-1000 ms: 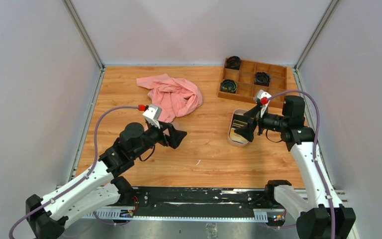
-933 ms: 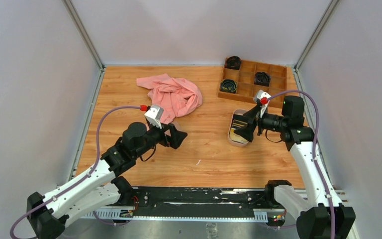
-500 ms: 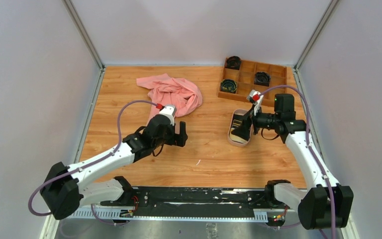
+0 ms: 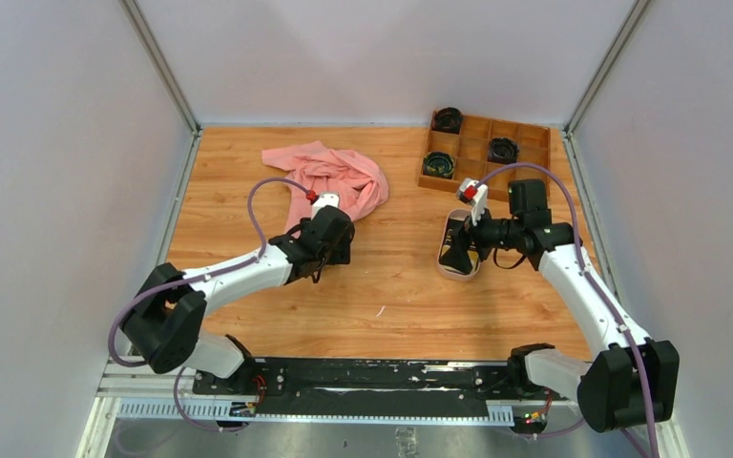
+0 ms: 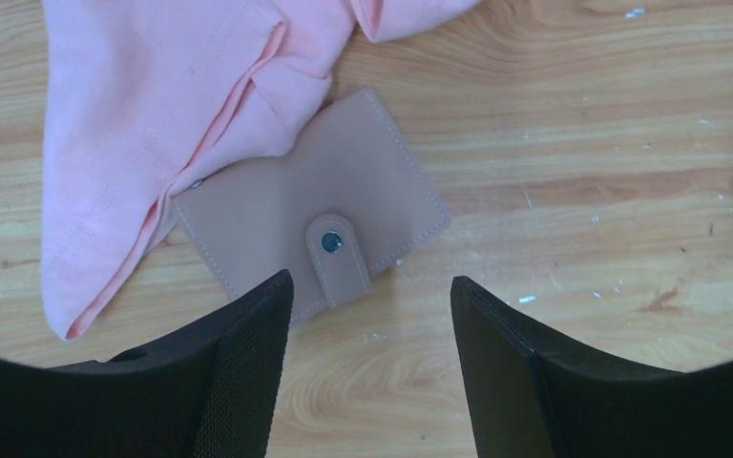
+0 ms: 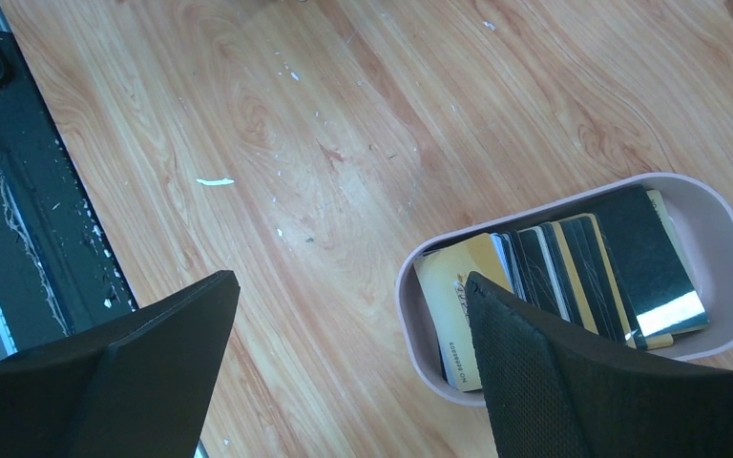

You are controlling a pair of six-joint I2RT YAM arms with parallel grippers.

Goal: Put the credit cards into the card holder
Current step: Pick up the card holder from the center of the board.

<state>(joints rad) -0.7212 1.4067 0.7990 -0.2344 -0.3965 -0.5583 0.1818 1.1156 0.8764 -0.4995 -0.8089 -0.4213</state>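
Left wrist view: left end effector (image 5: 370,291), released, hovers over the closed tan leather card holder (image 5: 315,219), its left corner tucked under crumpled pink cloth (image 5: 143,105); a grasp could snag fabric. Right end effector (image 6: 351,286), also released, hangs near stacked plastic credit cards (image 6: 573,272) in an oval pink tray (image 6: 406,296).

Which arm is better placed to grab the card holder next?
Left. The left end effector, open, hovers directly over the closed card holder touching the pink cloth; the right end effector is over the tray of credit cards.

Cards (image 6: 573,277) in tray (image 6: 730,234); holder (image 5: 286,219) partly under cloth (image 5: 153,105).
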